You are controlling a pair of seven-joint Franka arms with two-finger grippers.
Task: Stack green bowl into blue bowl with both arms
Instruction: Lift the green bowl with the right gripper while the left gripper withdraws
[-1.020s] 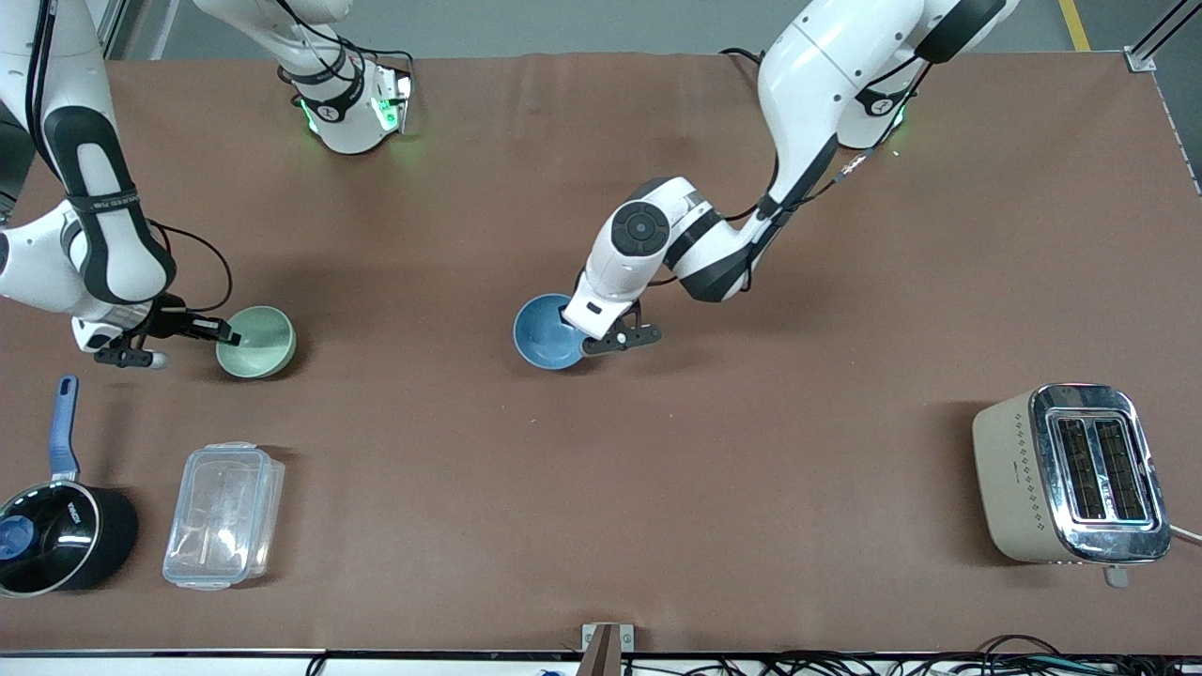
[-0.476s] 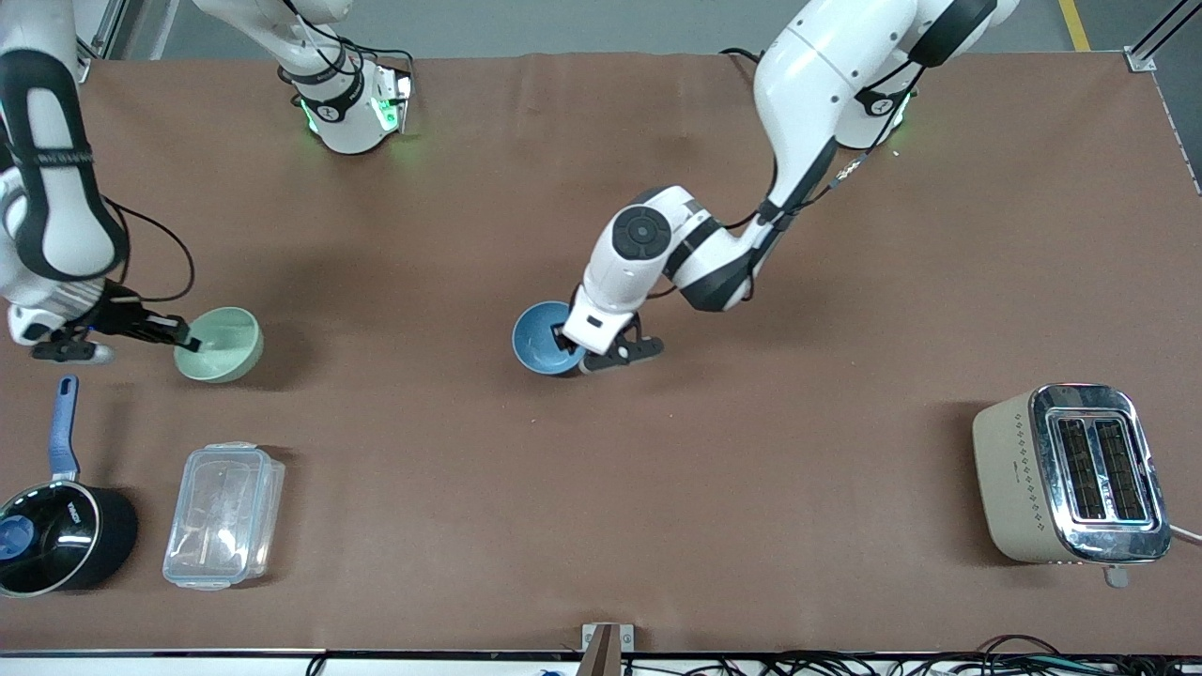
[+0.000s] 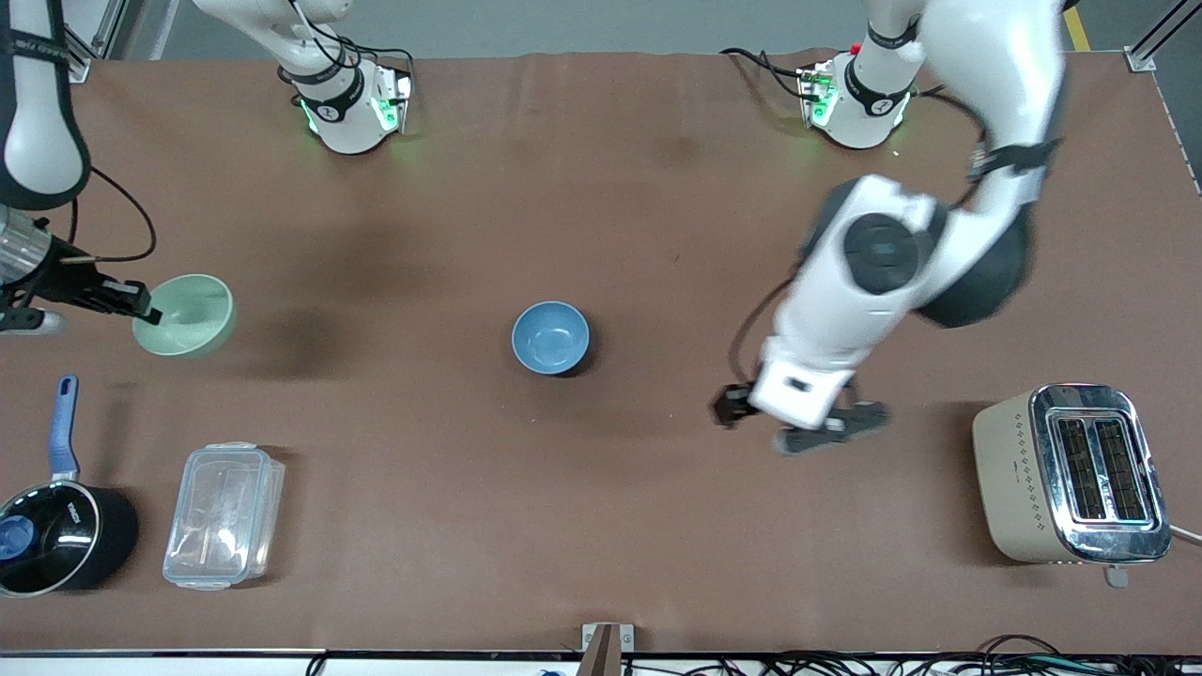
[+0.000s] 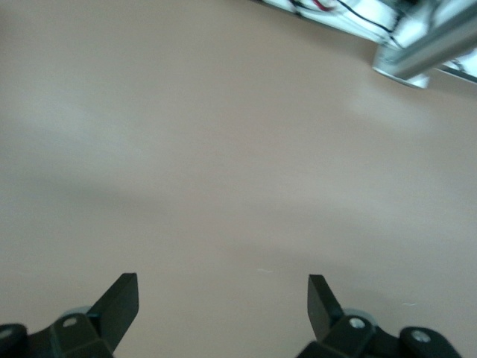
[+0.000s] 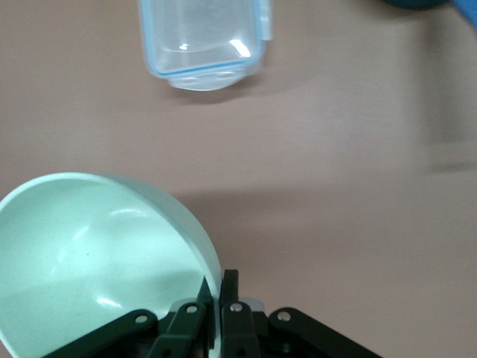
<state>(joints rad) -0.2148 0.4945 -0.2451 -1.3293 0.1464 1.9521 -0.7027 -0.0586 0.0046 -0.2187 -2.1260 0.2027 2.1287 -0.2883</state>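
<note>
Right wrist view shows my weak spot plainly: my right gripper (image 5: 214, 294) pinches only the thin rim of the small, round, pale mint-green matte bowl (image 5: 89, 253), one finger inside the wall and one outside. With a hold that narrow, I judge the green bowl could pivot or slip out if I swing fast toward the middle of the table, and a tilted bowl might catch the other rim instead of nesting.

In the front view I carry the green bowl (image 3: 184, 314) in the air over the right arm's end of the brown table (image 3: 601, 526), above the bare cloth beside the clear plastic lidded container (image 3: 223, 514) and the black saucepan with a blue handle (image 3: 52, 526). My right gripper (image 3: 141, 308) reaches in from the table's edge, forearm pointing steeply down.

The small, round, sky-blue matte bowl (image 3: 550, 337) sits upright alone on the table's middle, well apart from both of my grippers.

My left gripper (image 3: 798, 424) hangs with fingers spread and empty over bare table between the blue bowl and the beige toaster with a chrome top (image 3: 1071, 474), elbow raised high, wrist pointing down; the left wrist view confirms the gap (image 4: 222, 298). A careless swing could graze the toaster.
</note>
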